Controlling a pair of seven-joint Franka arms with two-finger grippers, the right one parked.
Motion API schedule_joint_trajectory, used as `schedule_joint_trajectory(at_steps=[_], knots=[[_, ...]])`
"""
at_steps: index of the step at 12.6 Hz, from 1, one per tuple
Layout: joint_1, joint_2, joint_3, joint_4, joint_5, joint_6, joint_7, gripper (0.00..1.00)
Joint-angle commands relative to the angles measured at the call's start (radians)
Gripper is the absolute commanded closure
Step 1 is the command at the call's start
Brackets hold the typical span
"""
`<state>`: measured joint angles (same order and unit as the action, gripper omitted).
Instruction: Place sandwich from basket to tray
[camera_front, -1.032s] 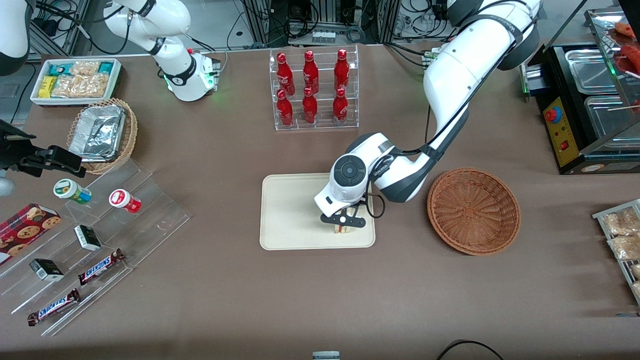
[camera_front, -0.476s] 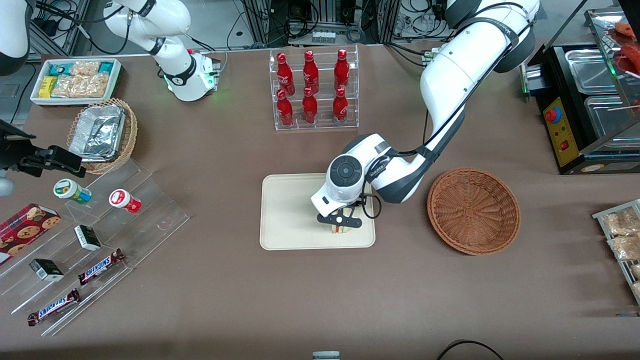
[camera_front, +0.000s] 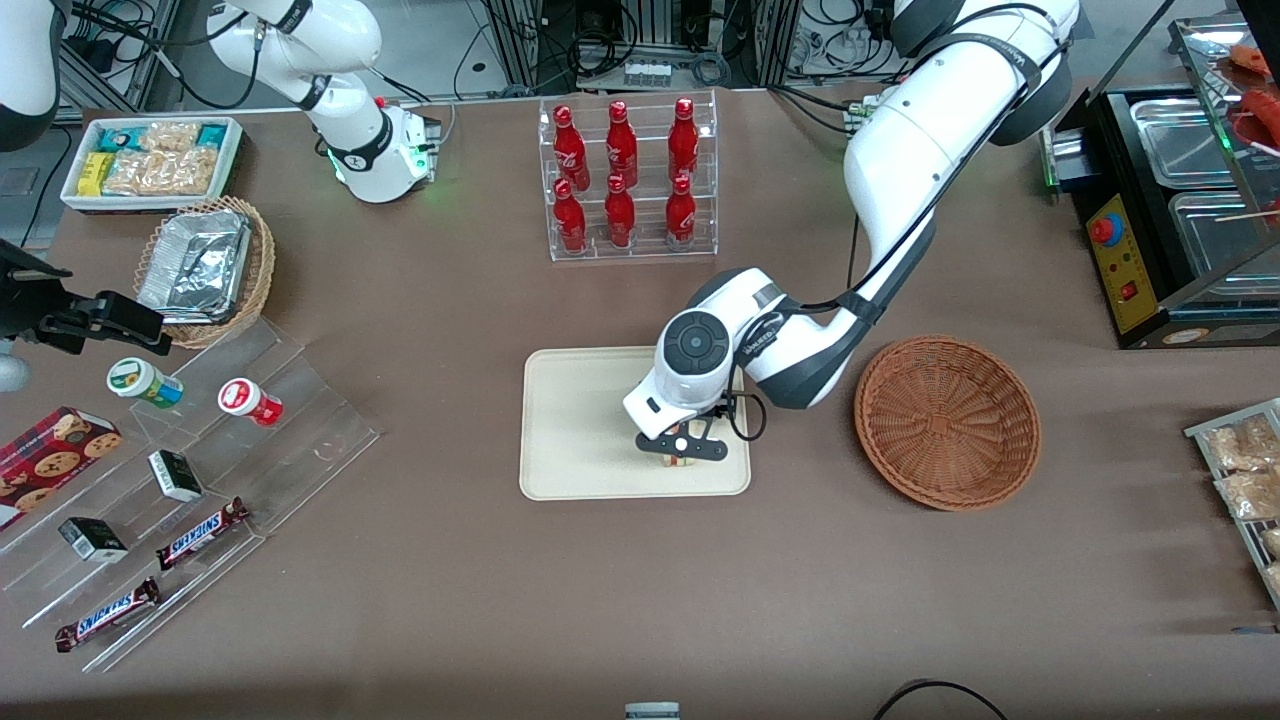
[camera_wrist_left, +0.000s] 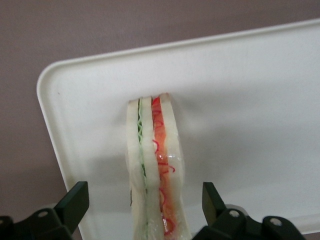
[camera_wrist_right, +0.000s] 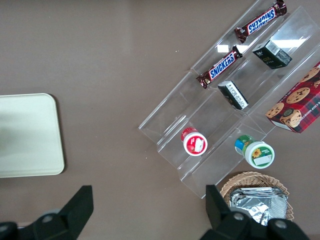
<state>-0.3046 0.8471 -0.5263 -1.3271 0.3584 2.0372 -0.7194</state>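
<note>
A small triangular sandwich (camera_wrist_left: 155, 175) of pale cream bread, red and green filling showing along its edge, stands upright on the flat cream-beige rectangular tray (camera_front: 580, 420), in the corner nearest the front camera on the working arm's side. The left arm's end effector (camera_front: 682, 447) hangs directly over it with black fingers (camera_wrist_left: 75, 202) spread wide, clear of the bread on both sides and gripping nothing. The round reddish-brown wicker basket (camera_front: 947, 421) sits empty on the brown counter (camera_front: 420, 300), near the tray toward the working arm's end.
</note>
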Motion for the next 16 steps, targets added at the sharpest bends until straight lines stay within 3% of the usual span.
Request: schedule_joint_trajectory(at_steps=[1, 8, 10, 16], knots=[[0.013, -0.045, 0.0, 0.049, 0.022, -0.057, -0.023, 0.0], [0.185, -0.19, -0.011, 0.065, 0.001, -0.182, -0.034, 0.0], [0.248, -0.238, -0.009, 0.065, -0.042, -0.228, -0.032, 0.0], [0.384, -0.315, -0.004, 0.078, -0.038, -0.351, 0.003, 0.0]])
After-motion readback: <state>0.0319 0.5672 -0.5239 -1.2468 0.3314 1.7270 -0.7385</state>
